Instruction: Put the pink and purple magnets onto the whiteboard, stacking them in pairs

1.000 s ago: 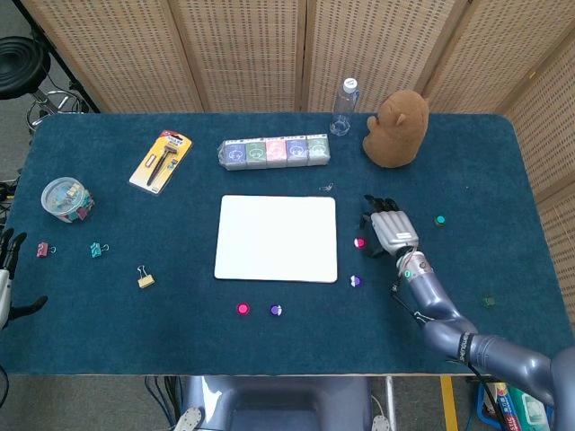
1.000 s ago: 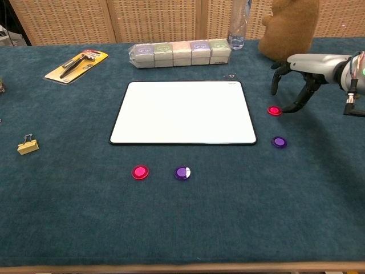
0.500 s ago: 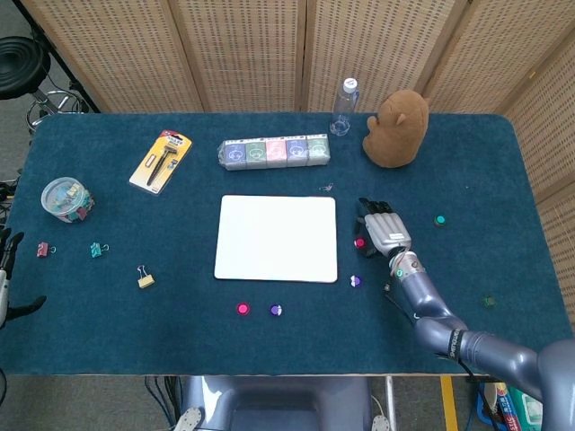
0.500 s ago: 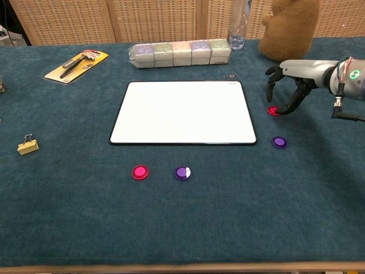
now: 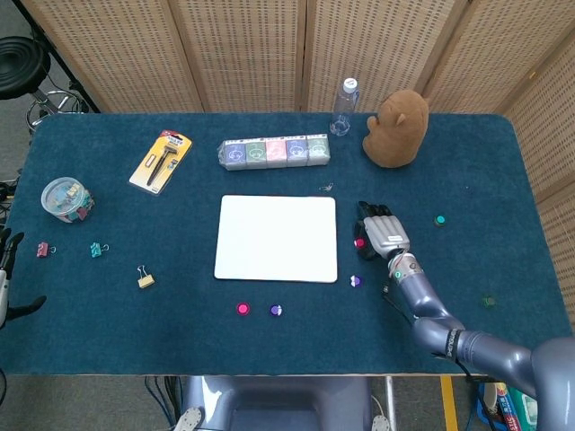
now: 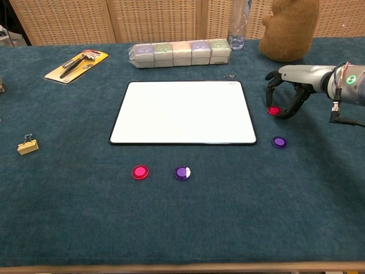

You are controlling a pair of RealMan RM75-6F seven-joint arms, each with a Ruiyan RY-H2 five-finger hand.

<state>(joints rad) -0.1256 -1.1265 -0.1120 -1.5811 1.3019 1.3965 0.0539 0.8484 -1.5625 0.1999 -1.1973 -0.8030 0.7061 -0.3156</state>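
The right robot hand has a pale grey metallic back and black fingers. Its wrist is a silver-grey cylinder bearing a small round green mark, with a thin black cable running alongside. The forearm behind it is smooth, glossy blue-grey.

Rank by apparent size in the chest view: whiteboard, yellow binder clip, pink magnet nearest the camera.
1. whiteboard
2. yellow binder clip
3. pink magnet, only slightly smaller than the clip; being nearer the camera makes that order unsure.
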